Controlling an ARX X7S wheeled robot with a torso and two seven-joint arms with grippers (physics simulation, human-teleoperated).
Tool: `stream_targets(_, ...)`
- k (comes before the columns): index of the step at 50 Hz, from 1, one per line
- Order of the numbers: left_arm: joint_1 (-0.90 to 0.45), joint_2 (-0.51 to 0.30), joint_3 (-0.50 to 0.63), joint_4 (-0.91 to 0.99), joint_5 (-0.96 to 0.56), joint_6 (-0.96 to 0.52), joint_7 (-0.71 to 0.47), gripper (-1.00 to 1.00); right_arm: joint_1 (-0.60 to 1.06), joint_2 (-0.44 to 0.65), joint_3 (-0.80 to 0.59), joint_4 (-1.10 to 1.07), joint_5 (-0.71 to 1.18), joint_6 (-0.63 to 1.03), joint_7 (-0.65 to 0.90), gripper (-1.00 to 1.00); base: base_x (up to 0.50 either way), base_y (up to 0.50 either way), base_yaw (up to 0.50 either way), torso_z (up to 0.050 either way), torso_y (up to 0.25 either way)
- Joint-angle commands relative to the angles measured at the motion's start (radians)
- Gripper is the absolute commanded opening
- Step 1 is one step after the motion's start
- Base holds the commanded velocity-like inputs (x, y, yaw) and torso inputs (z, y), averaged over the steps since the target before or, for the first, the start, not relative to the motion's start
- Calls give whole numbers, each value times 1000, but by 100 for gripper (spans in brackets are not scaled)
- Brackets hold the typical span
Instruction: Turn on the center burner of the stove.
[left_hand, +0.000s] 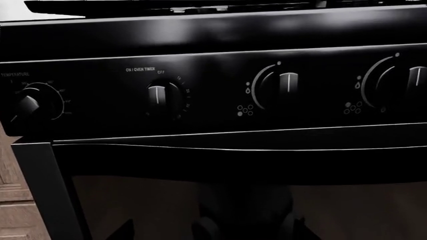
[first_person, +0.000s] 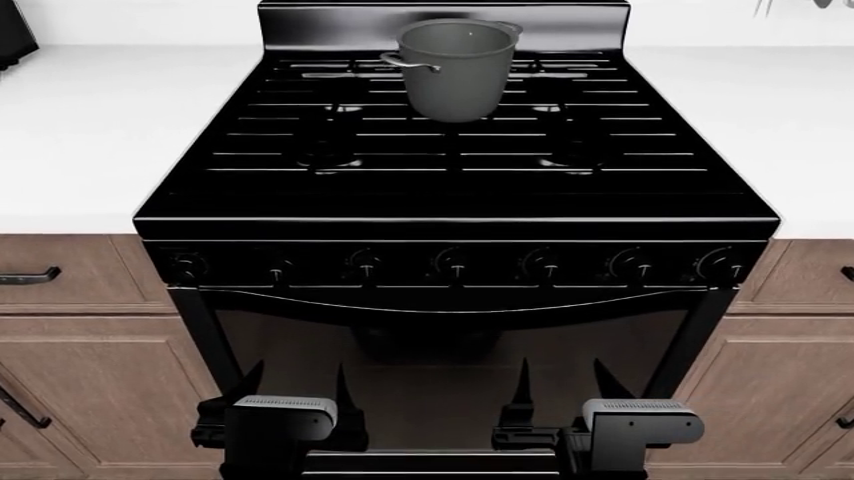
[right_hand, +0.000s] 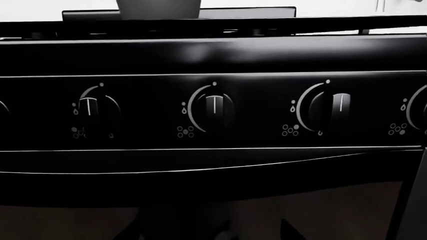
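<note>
The glossy black stove (first_person: 454, 195) fills the head view, with black bar grates on top and a row of small front knobs. The middle knob (first_person: 454, 264) points straight up, like the other burner knobs. My left gripper (first_person: 294, 390) is open and empty, low in front of the dark glass oven door (first_person: 447, 350). My right gripper (first_person: 567, 390) is open and empty beside it, at the same height. The left wrist view shows the temperature knob (left_hand: 30, 102), the oven timer knob (left_hand: 162, 97) and two burner knobs. The right wrist view shows burner knobs (right_hand: 212, 107), their marks upright.
A grey pot (first_person: 454, 65) stands on the rear centre grate. White countertop (first_person: 80, 130) lies on both sides of the stove. Brown wooden cabinets (first_person: 80, 330) with dark handles flank the oven door. The oven handle bar (first_person: 447, 302) runs just under the knobs.
</note>
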Motion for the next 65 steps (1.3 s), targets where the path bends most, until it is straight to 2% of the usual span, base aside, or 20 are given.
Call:
stream_targets(1,1,-9,11,3,-4,-3,-9,100,1,8,-10,1,6,-2,10,100,0,0,0,-45,0)
stream_targets(43,-5,-29,38,-1,-26,-2,-33,100,4,31,-37,5,31,-9,36,100,0,0,0,-48,0)
stream_targets(57,-7,-35,44,-3,-37,-6,-40,100,-12,44,-52,-33,-20,-75,68,100,0,0,0,-2,0)
stream_targets(65,-9,-37,46,-7,-49,-8,-40,100,-22,56,10,-281,42,57,139,100,0,0,0,0,0)
